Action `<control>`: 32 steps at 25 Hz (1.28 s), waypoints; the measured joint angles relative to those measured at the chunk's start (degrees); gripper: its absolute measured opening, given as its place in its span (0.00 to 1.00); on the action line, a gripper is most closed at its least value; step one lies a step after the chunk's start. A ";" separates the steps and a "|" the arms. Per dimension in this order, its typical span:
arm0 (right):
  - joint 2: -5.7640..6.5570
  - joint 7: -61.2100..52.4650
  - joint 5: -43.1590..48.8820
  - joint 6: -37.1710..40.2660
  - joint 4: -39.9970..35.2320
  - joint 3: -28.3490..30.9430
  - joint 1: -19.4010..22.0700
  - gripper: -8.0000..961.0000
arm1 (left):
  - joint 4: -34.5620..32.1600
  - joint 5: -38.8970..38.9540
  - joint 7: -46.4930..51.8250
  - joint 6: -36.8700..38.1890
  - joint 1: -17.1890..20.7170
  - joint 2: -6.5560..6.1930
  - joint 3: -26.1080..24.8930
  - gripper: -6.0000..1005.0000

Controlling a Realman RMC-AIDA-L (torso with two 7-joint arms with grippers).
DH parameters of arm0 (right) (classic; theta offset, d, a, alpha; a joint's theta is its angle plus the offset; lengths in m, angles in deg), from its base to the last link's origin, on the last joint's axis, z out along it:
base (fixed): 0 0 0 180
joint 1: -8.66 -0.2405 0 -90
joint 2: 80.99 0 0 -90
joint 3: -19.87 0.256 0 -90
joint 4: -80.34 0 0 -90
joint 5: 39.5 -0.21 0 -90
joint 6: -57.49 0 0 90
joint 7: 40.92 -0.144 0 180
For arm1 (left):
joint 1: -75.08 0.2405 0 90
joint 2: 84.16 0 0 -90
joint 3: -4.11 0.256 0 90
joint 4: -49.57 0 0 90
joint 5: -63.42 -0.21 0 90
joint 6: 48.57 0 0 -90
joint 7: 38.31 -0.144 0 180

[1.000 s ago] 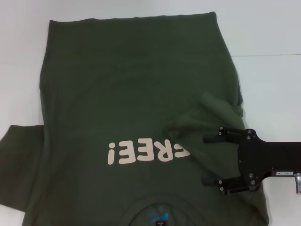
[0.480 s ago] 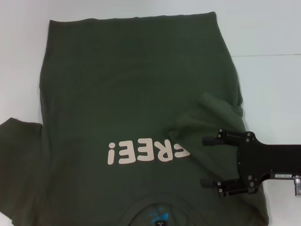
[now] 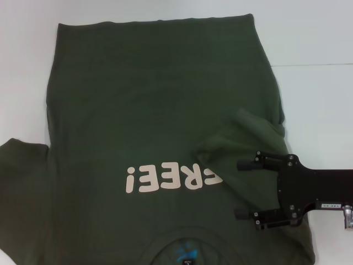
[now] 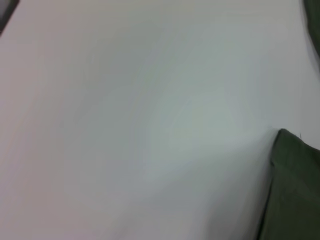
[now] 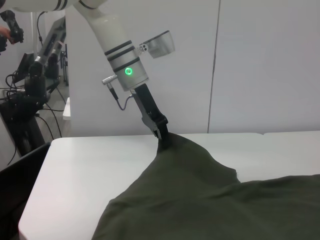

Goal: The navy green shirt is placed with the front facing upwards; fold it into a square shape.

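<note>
Right gripper over navy green shirt

Shirts: one, the navy green shirt, dark olive, spread over the desk. Desks: one, white.

Printed words on the shirt: one, the lettering; four characters plus an exclamation mark show, with one letter partly under a fold. Collar labels: one, the blue label.

Pincers: two. The right pincer shows in the head view, two fingers visible. The left pincer shows in the right wrist view, at a raised peak of cloth.
</note>
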 joint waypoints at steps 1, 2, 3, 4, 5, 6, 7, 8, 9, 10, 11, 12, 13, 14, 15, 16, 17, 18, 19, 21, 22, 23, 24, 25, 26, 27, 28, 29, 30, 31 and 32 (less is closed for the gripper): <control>0.00 0.00 0.00 0.00 0.00 0.00 -0.02 0.97 | 0.05 0.00 -0.05 -0.02 -0.01 0.00 0.00 0.02; 0.00 0.00 0.00 0.00 0.00 0.00 -0.04 0.97 | 0.11 0.00 -0.11 0.03 -0.05 0.00 0.00 0.02; 0.00 0.00 0.00 0.00 0.00 0.00 -0.07 0.97 | 0.19 0.00 -0.26 0.48 -0.16 0.00 0.03 0.02; 0.00 0.00 0.00 0.00 0.00 0.00 -0.10 0.97 | 0.22 0.03 -0.45 1.36 -0.33 -0.01 0.08 0.03; 0.00 0.00 0.00 0.00 0.00 0.00 -0.13 0.97 | 0.21 0.07 -0.56 2.05 -0.48 -0.02 0.13 0.03; 0.00 0.00 0.00 0.00 0.00 0.00 -0.15 0.97 | 0.12 0.21 -0.65 3.73 -0.84 -0.06 0.13 0.03; 0.00 0.00 0.00 0.00 0.00 0.00 -0.16 0.97 | 0.00 0.50 -0.67 5.35 -1.25 -0.15 0.11 0.03; 0.00 0.00 0.00 0.01 0.00 0.00 -0.16 0.97 | -0.14 1.22 -0.65 7.80 -2.05 -0.34 0.10 0.03; 0.00 0.00 0.00 0.01 0.00 0.00 -0.16 0.97 | -0.15 2.08 -0.65 9.42 -2.52 -0.41 0.06 0.03; 0.01 0.00 0.00 0.02 0.00 0.01 -0.16 0.97 | -0.15 2.08 -0.65 9.42 -2.52 -0.41 0.06 0.03; 0.00 0.00 0.01 0.01 0.00 0.00 -0.16 0.97 | -0.17 3.76 -0.64 11.34 -3.20 -0.51 -0.09 0.03; 0.00 0.00 0.01 0.01 0.00 0.01 -0.15 0.97 | 0.15 10.56 -0.87 15.06 -4.27 -0.49 -0.41 0.03; 0.00 0.00 0.00 0.00 0.00 0.00 -0.14 0.97 | 0.66 14.62 -1.07 16.28 -4.68 -0.42 -0.40 0.03; 0.00 0.00 0.01 -0.04 0.00 0.00 -0.10 0.97 | 1.20 16.58 -1.15 16.56 -4.97 -0.35 -0.33 0.03; 0.00 0.00 0.00 -0.06 0.00 0.00 -0.04 0.97 | 2.37 19.55 -1.29 16.94 -5.52 -0.19 0.09 0.03; 0.00 -0.03 0.01 -0.06 0.00 0.00 0.04 0.97 | 3.18 20.77 -1.31 16.74 -5.86 -0.07 0.45 0.03; 0.00 -0.16 0.00 -0.07 0.00 0.00 0.06 0.97 | 4.73 21.80 -1.34 16.07 -6.53 0.11 1.18 0.03; 0.00 -0.39 0.01 -0.08 0.00 0.00 0.08 0.97 | 6.59 22.41 -1.38 15.35 -7.20 0.33 2.14 0.03; 0.00 -0.63 0.01 -0.08 0.00 0.00 0.09 0.97 | 8.92 22.51 -1.46 13.87 -7.97 0.48 3.37 0.03; 0.00 -0.92 0.00 -0.08 0.00 0.00 0.10 0.97 | 12.31 22.56 -1.79 11.58 -9.12 0.63 4.99 0.03; 0.00 -0.94 0.00 -0.10 0.00 0.00 0.11 0.97 | 14.50 22.58 -2.14 10.12 -9.72 0.68 5.85 0.03; 0.00 -0.96 0.01 -0.13 0.01 0.00 0.11 0.97 | 16.32 22.60 -2.47 8.93 -10.28 0.73 6.31 0.03; 0.00 -0.96 0.01 -0.17 0.04 0.00 0.11 0.97 | 17.62 22.63 -2.71 7.97 -10.68 0.76 6.55 0.03; 0.00 -0.96 0.00 -0.20 0.07 0.00 0.11 0.97 | 18.81 22.65 -3.07 7.16 -11.08 0.90 6.68 0.03; 0.00 -0.96 0.00 -0.22 0.11 0.00 0.11 0.97 | 19.63 22.66 -3.37 6.55 -11.36 1.02 6.74 0.03; 0.00 -0.97 0.00 -0.24 0.38 0.00 0.11 0.97 | 20.46 22.69 -3.82 5.89 -11.64 1.18 6.79 0.03; 0.00 -0.97 0.00 -0.24 0.38 0.00 0.11 0.97 | 20.85 22.74 -4.07 5.61 -11.79 1.29 6.79 0.03; 0.00 -0.97 0.00 -0.24 0.49 0.00 0.11 0.97 | 21.24 22.79 -4.32 5.16 -11.96 1.40 6.75 0.03; 0.00 -0.97 0.01 -0.24 0.56 0.00 0.12 0.97 | 21.50 22.81 -4.43 4.64 -12.03 1.49 6.74 0.03; 0.00 -0.97 0.00 -0.24 0.62 0.00 0.11 0.97 | 21.90 22.84 -4.49 4.03 -12.05 1.54 6.74 0.03; 0.00 -0.97 0.01 -0.24 0.64 0.00 0.11 0.96 | 22.33 22.88 -4.59 3.55 -12.06 1.56 6.74 0.03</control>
